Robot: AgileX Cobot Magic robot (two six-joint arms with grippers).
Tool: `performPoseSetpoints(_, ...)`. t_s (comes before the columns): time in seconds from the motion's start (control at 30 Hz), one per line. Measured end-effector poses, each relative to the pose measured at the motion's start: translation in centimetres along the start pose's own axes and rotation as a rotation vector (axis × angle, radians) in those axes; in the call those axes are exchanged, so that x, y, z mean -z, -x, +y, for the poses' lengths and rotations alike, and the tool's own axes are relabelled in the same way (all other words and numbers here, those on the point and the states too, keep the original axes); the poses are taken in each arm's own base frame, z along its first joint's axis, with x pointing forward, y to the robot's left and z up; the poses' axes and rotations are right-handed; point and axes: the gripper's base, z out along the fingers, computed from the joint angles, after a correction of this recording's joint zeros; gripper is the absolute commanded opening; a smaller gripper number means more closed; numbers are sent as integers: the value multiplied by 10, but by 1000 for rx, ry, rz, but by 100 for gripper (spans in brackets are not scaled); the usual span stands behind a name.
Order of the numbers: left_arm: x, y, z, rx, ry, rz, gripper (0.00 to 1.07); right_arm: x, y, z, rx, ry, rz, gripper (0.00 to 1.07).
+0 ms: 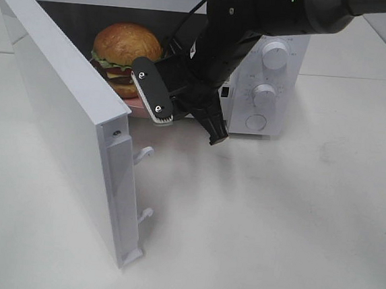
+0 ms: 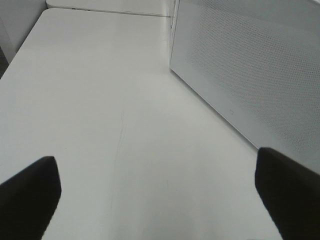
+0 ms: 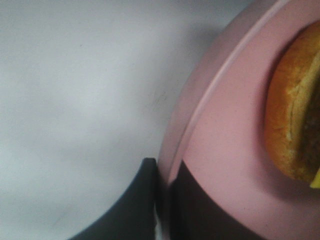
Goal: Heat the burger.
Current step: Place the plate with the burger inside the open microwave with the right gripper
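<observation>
Right arm [image 1: 258,15]: was glossy black and rounded, with a tiny green light [image 1: 291,0] at one o'clock.
Cable [image 1: 184,23]: was thin, black.
Finger plate [image 1: 150,90]: was dark grey, white-ribbed edge; silver screws [image 1: 158,108] sat at eleven and five o'clock.
Left gripper [image 2: 160,200]: showed blunt black fingertips [image 2: 27,195].

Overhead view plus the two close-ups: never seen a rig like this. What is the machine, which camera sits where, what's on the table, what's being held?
It is a robot with two arms, working at a white table. The wide picture comes from a camera mounted high, off the arms. The other two come from a camera on each arm's wrist, looking out past the fingers.

On the table stands a white microwave with its door swung open. Inside sits a burger on a pink plate.

The right gripper is shut on the plate's rim, as its wrist picture shows up close. The left gripper is open and holds nothing; its picture shows only table and a dotted white panel, probably part of the microwave.
</observation>
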Motion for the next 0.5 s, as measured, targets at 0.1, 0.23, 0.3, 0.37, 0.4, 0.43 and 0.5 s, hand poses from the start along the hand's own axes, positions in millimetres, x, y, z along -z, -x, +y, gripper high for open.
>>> performPoseSetpoints(0.1, 0, 0, 0, 0, 0, 0, 98, -3, 0, -4, -11, -8, 6, 0)
performPoseSetpoints(0.23, 0, 0, 0, 0, 0, 0, 98, -12, 0, -13, -16, -24, 20, 0)
performPoseSetpoints(0.3, 0, 0, 0, 0, 0, 0, 98, -16, 0, -17, -23, -31, 26, 0)
performPoseSetpoints(0.37, 0, 0, 0, 0, 0, 0, 98, -19, -1, -21, -30, -39, 33, 0)
performPoseSetpoints(0.4, 0, 0, 0, 0, 0, 0, 98, -21, -1, -23, -35, -43, 36, 0)
performPoseSetpoints(0.43, 0, 0, 0, 0, 0, 0, 98, -24, -1, -27, -36, -54, 46, 0)
performPoseSetpoints(0.5, 0, 0, 0, 0, 0, 0, 98, -27, -1, -32, -37, -67, 54, 0)
